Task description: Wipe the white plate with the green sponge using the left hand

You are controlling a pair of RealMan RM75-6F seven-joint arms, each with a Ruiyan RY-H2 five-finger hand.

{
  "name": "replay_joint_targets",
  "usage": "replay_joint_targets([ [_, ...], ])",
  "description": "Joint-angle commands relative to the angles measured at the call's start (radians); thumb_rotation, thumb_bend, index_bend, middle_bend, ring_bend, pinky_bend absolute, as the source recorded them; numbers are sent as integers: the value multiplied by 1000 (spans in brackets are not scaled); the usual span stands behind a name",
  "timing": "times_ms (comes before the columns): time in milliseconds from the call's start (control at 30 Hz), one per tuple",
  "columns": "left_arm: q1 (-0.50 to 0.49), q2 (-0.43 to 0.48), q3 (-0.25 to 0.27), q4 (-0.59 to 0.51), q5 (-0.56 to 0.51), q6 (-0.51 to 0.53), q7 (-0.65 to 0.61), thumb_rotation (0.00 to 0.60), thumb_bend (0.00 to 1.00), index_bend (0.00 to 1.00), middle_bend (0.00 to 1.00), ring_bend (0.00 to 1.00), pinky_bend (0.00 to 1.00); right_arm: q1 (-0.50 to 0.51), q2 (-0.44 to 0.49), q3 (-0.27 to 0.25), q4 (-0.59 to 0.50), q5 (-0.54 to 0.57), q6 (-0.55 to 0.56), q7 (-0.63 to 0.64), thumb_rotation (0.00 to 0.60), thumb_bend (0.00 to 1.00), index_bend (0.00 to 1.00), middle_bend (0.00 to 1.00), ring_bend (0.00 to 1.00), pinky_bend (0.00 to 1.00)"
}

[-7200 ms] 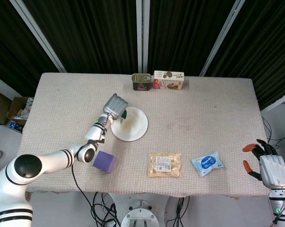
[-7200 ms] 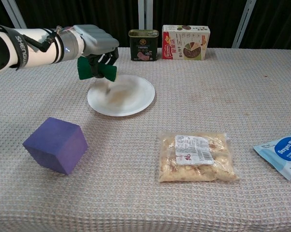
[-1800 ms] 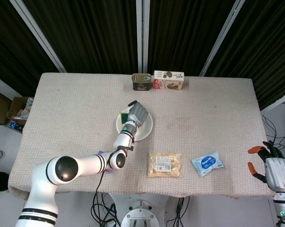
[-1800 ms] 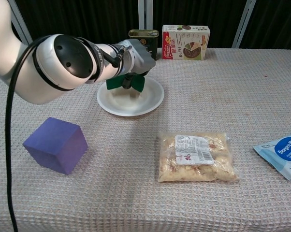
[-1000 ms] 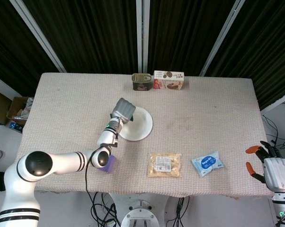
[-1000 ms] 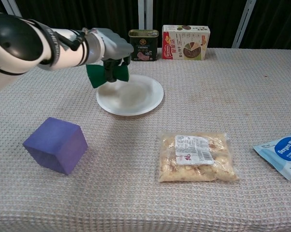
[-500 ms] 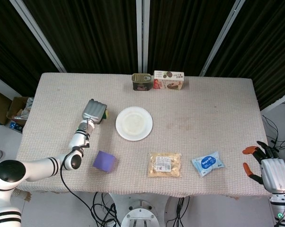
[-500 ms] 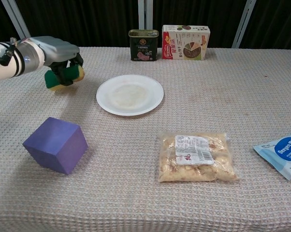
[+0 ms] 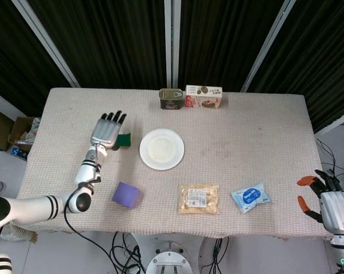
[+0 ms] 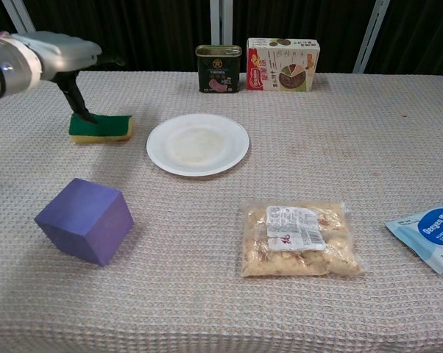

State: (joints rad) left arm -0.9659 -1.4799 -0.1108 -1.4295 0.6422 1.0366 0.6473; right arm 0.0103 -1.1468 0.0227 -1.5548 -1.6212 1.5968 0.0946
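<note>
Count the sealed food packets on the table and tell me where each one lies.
2. The beige packet lies near the front edge, below the plate. The blue packet lies just right of it. None seem hidden.

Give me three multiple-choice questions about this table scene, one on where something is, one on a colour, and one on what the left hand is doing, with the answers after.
1. Where does the green sponge lie?
A. on the white plate
B. on the tablecloth, left of the white plate
C. on the purple cube

2. What colour is the cube near the front edge?
A. purple
B. red
C. yellow

3. What is the state of the left hand?
A. gripping the sponge in the air
B. fingers spread, sponge lying on the cloth
C. pressing on the snack bag

Answers: 1 B, the chest view shows the sponge flat on the cloth beside the white plate, apart from it. 2 A, it is purple in both views. 3 B, the head view shows the fingers spread, and the chest view shows one fingertip at the sponge's top.
</note>
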Motion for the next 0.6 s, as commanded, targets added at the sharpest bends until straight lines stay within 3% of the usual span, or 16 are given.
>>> replay_joint_targets([
  [33,156,150,14,-126,235,214,-177,600,111,79,75,112,154,3,9,3,5,6,-5,19,600,259,404,340,159,241],
  [267,388,292,122,-165,486,419,-419,600,97,164,126,127,151,8,7,8,28,17,-13,76,600,258,403,339,159,241],
  [600,662,287,252,-139,684,640,-509,600,92,171,131,126,151,28,10,2,20,4,-42,90,600,259,394,328,159,244],
])
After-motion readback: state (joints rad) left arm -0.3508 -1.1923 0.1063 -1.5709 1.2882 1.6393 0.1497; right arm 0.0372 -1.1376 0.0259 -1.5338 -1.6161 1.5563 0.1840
